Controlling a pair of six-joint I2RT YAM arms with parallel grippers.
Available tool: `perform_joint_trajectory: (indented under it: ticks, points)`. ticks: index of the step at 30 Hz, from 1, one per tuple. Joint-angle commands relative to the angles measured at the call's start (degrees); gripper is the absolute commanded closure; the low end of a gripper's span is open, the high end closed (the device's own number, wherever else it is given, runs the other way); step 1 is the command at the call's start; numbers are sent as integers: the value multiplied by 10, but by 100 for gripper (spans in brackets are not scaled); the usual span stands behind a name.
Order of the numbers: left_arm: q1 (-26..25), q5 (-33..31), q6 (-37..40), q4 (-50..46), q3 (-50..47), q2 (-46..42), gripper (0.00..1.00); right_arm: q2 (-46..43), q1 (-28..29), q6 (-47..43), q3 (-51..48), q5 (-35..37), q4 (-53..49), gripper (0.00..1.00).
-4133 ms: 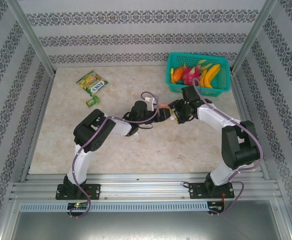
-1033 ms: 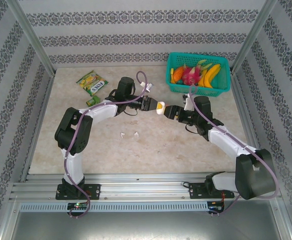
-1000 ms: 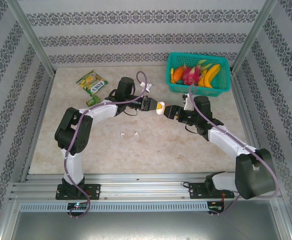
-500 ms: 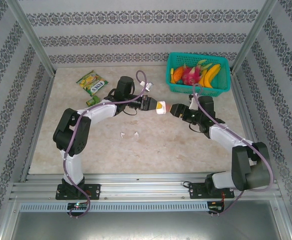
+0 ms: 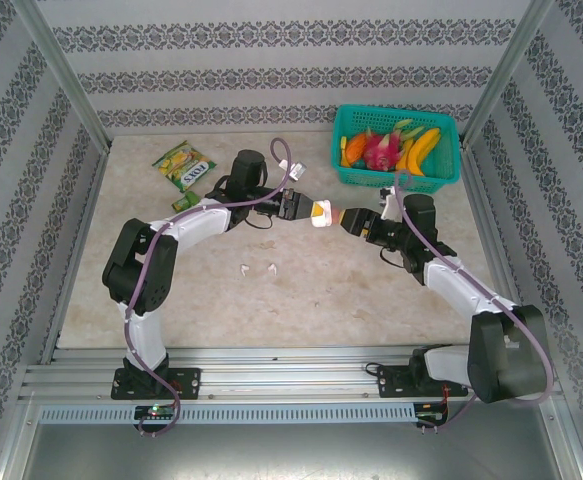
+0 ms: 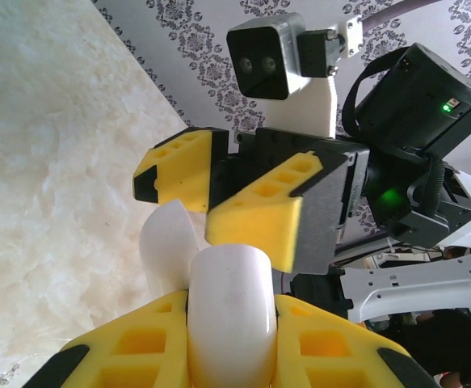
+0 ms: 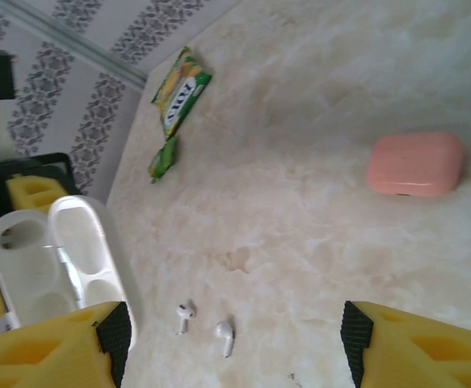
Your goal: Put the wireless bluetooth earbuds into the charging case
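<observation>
Well, case up and open, right pincer empty in front of it.
Left gripper (image 6: 229, 343) is clenched on the white charging case (image 7: 57, 250), holding it clear of the table (image 5: 371, 300) with the lid swung back and both sockets turned toward the other arm — presented for loading, I'd say, and the sockets look empty. Right gripper (image 5: 355, 219) sits just beside the case, fingers spread wide, grasping nothing. Down on the table the two white earbuds (image 7: 185, 315) lie close together, well apart from the case — so the right arm likely has to go down for one before anything can be inserted. The pink case (image 7: 417, 164) rests closed on the table, untouched.
</observation>
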Motion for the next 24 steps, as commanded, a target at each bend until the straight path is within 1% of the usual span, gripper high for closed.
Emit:
perform_joint_trajectory:
  ticks: [1,9,24]
  points:
    - [0,20,7,4,18,1,100,2,-7,-7,16,-57,28,29]
    - [-1,20,-6,15,21,5,100,24,-4,-6,38,-95,40,36]
    - [-1,20,-33,46,25,8,100,64,22,-6,54,-103,54,50]
